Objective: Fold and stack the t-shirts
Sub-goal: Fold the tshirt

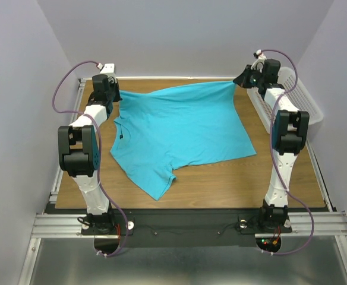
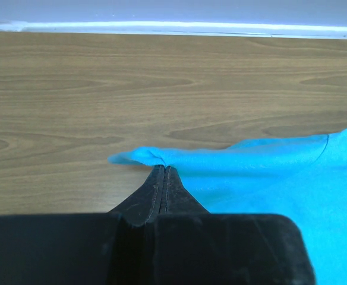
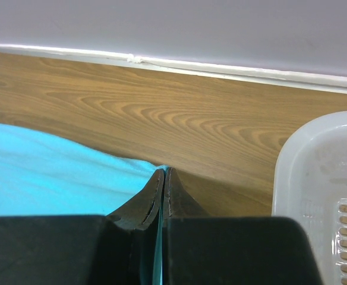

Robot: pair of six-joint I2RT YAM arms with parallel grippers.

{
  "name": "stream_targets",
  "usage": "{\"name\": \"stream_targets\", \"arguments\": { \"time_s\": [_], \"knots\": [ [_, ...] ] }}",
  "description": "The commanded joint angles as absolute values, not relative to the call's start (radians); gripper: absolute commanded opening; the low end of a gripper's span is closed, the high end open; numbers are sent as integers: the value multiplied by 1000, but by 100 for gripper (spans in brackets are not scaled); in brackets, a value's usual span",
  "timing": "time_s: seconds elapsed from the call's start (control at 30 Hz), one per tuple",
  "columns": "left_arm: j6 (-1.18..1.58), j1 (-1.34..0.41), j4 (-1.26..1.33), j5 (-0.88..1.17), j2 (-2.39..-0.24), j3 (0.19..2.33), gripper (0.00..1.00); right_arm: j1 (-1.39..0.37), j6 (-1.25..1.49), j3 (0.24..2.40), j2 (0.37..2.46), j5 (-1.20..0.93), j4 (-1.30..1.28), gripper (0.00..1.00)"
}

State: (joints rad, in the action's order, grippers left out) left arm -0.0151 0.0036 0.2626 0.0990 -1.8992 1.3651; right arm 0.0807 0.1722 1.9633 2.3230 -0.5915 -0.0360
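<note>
One turquoise-blue t-shirt [image 1: 179,133] lies spread on the wooden table [image 1: 221,184], its far edge pulled taut between my two grippers. My left gripper [image 1: 115,95] is shut on the shirt's far left corner, seen in the left wrist view [image 2: 163,167] with cloth [image 2: 268,178] bunched at the tips. My right gripper [image 1: 240,81] is shut on the far right corner, lifted a little off the table; the right wrist view [image 3: 163,172] shows cloth [image 3: 49,172] pinched between the fingers. A sleeve hangs toward the near side.
A white perforated plastic basket [image 1: 307,104] stands at the table's right edge, close to my right gripper, also in the right wrist view [image 3: 322,178]. The back wall runs just beyond both grippers. Bare wood shows along the near side of the table.
</note>
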Motion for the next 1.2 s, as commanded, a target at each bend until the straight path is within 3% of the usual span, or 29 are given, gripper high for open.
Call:
{"name": "stream_targets", "arguments": {
  "time_s": [0.0,1.17],
  "knots": [
    [-46,8,279,67,-1901,1407,0,104,205,1970,2252,-629,51,1],
    [-80,9,359,98,-1749,1207,0,127,121,1816,2194,-712,63,1]
  ]
}}
